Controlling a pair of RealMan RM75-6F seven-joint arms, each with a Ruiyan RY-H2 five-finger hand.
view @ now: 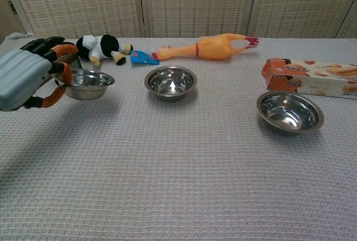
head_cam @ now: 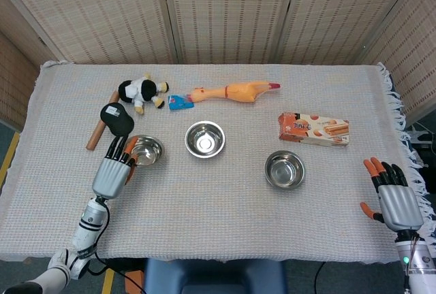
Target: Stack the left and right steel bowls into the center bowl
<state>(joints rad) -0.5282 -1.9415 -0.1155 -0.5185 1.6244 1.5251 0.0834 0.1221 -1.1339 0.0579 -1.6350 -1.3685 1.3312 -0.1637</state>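
My left hand [head_cam: 112, 169] [view: 27, 76] holds the left steel bowl [head_cam: 146, 151] [view: 87, 83] by its near rim, lifted a little off the cloth. The center bowl [head_cam: 205, 139] [view: 170, 82] sits on the table to the right of it. Further right, the right bowl [head_cam: 285, 169] [view: 290, 111] rests on the cloth. At the table's right front corner my right hand [head_cam: 394, 194] is open, fingers spread, well away from the right bowl. The chest view does not show it.
Along the back lie a plush cow [head_cam: 142, 91] [view: 102, 47], a blue item [head_cam: 180, 102], a rubber chicken [head_cam: 234, 92] [view: 206, 47] and a biscuit box [head_cam: 313, 128] [view: 312, 77]. A black mesh cup [head_cam: 117, 118] and a wooden stick [head_cam: 99, 130] lie behind the left bowl.
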